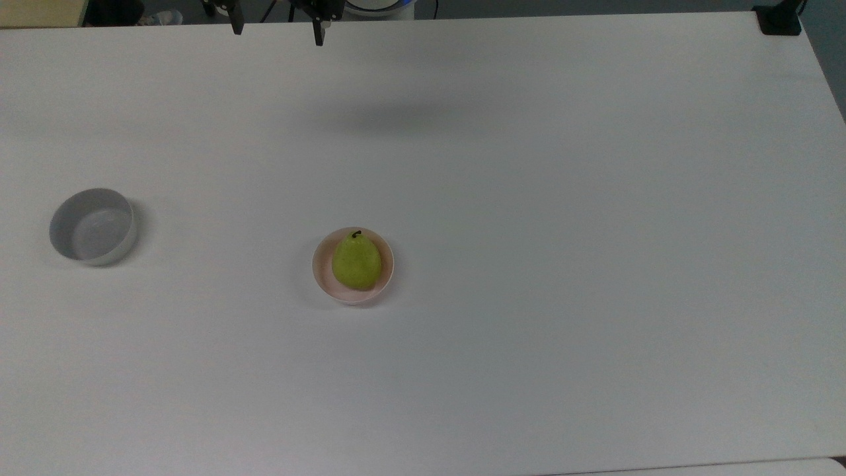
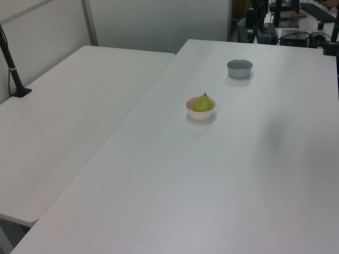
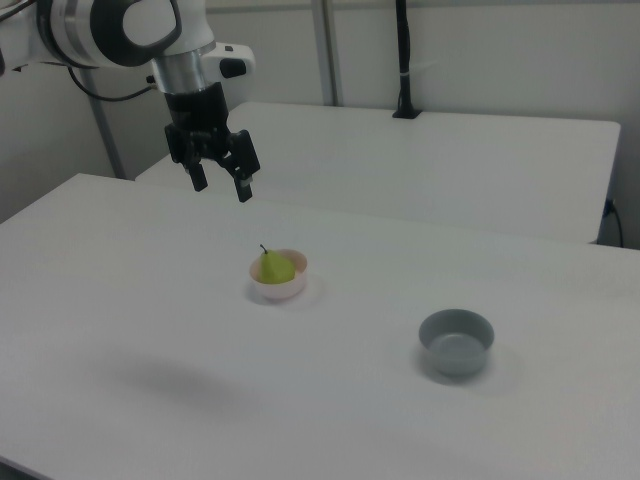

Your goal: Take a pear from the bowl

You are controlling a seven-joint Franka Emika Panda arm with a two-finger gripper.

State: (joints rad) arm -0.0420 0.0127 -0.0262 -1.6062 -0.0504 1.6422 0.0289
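Note:
A yellow-green pear [image 1: 356,261] with a short dark stem sits upright in the small pale pink bowl [image 1: 322,270] near the middle of the white table. The same pear [image 3: 275,266] and pink bowl [image 3: 292,287] appear in the right view, and the pear [image 2: 203,103] rests in its bowl [image 2: 200,113] in the left view. My gripper [image 3: 221,184] hangs open high above the table, up and to the right view's left of the bowl, holding nothing. Its fingertips [image 1: 319,36] poke in at the top view's upper edge.
A grey straight-sided bowl [image 1: 93,226] stands empty at the top view's left, also seen as the grey bowl [image 3: 456,341] and grey bowl [image 2: 239,67]. A second white table [image 2: 63,121] adjoins. A black clamp [image 1: 780,20] sits on the far corner.

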